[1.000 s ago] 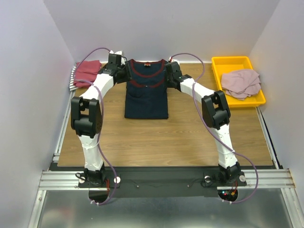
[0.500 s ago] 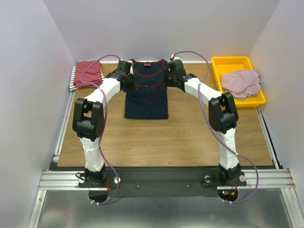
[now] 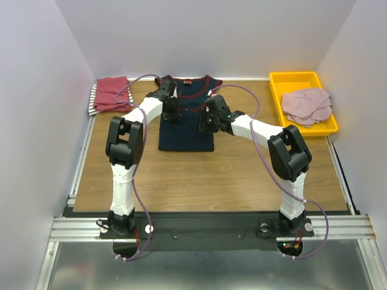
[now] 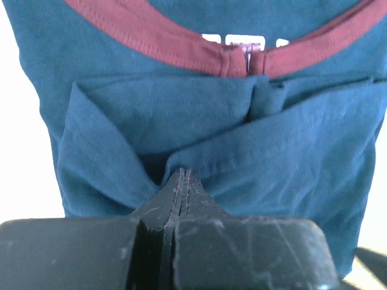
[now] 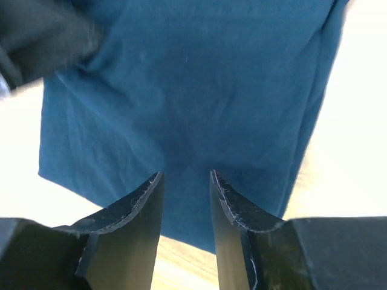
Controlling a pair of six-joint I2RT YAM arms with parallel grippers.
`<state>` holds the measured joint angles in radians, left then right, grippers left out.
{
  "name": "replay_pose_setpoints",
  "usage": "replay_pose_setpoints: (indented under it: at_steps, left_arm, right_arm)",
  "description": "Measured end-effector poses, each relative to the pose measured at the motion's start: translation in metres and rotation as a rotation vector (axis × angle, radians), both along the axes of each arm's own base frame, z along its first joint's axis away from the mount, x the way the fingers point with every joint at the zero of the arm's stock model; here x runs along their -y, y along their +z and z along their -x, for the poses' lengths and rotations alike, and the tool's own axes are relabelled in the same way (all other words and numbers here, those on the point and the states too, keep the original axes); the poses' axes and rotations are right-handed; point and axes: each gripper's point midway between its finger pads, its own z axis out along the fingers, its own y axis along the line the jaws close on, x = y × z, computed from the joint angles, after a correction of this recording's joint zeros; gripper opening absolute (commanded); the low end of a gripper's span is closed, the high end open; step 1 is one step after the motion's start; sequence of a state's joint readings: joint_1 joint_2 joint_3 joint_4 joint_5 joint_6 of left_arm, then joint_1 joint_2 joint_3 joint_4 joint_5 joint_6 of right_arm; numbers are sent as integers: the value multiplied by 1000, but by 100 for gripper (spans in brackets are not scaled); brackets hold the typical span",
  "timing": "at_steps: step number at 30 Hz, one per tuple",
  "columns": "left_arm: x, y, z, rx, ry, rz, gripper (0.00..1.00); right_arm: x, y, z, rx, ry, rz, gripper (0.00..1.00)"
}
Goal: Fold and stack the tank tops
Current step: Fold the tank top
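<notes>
The navy tank top [image 3: 186, 134] with maroon trim [image 4: 151, 36] lies partly folded at the back middle of the table. My left gripper [image 3: 171, 110] rests on its upper left part. In the left wrist view this gripper [image 4: 183, 171] is shut, and a gathered fold of the navy cloth [image 4: 290, 157] bunches at its tips. My right gripper [image 3: 206, 121] hangs over the top's right side. Its fingers [image 5: 186, 174] stand apart with only navy cloth [image 5: 199, 78] behind them. A dark-red top [image 3: 112, 90] lies on a striped one [image 3: 92, 101] at the back left.
A yellow tray [image 3: 295, 78] stands at the back right with a dusty-pink top [image 3: 306, 106] crumpled in it. Bare wooden table [image 3: 205, 175] stretches in front of the navy top. White walls close in the left, right and back.
Both grippers moved from the navy top's shoulders inward and nearer, onto the cloth. The left gripper went from open to shut on a fold.
</notes>
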<state>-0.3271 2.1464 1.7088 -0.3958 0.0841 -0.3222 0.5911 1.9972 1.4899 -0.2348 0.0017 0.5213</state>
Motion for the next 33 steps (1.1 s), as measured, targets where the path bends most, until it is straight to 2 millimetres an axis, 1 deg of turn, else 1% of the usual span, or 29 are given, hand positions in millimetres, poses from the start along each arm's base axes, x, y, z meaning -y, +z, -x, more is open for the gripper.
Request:
replay_pose_setpoints:
  at_steps: [4, 8, 12, 15, 19, 21, 22, 23, 25, 26, 28, 29, 31, 32, 33]
  left_arm:
    - [2, -4, -14, 13, 15, 2, 0]
    - [-1, -9, -26, 29, 42, -9, 0]
    - [-9, -15, -41, 58, 85, -35, 0]
    - [-19, -12, -51, 93, 121, -43, 0]
    - [-33, -3, -69, 150, 168, -30, 0]
    - [-39, -1, -74, 165, 183, -24, 0]
    - [-42, 1, -77, 172, 189, -21, 3]
    - [-44, 3, -79, 177, 193, -17, 9]
    - [-50, 11, -87, 197, 205, -5, 15]
    - [-52, 18, -92, 211, 210, 4, 22]
    - [-55, 27, -98, 234, 227, 22, 22]
    - [-56, 34, -98, 243, 244, 43, 23]
    - [-57, 40, -93, 239, 265, 64, 23]
    - [-59, 48, -83, 239, 289, 89, 24]
    - [-60, 52, -72, 231, 304, 101, 24]
  right_arm:
    - [-5, -12, 13, -40, 17, -10, 41]
    - [-1, -25, 20, -67, 7, -5, 41]
    - [7, -43, 31, -106, -8, 13, 41]
    - [13, -56, 37, -128, -24, 27, 41]
    - [13, -56, 38, -118, -32, 12, 41]
    - [15, -56, 40, -116, -37, 5, 41]
    - [15, -56, 41, -113, -39, 0, 41]
    - [17, -57, 44, -113, -42, -3, 41]
    - [19, -57, 48, -116, -44, -5, 41]
    - [21, -58, 52, -115, -48, -11, 41]
    - [24, -58, 60, -119, -54, -10, 40]
    - [24, -58, 65, -120, -55, -12, 40]
    - [22, -58, 78, -125, -49, -12, 41]
    - [21, -57, 84, -125, -50, -15, 41]
    - [21, -59, 95, -133, -48, -13, 41]
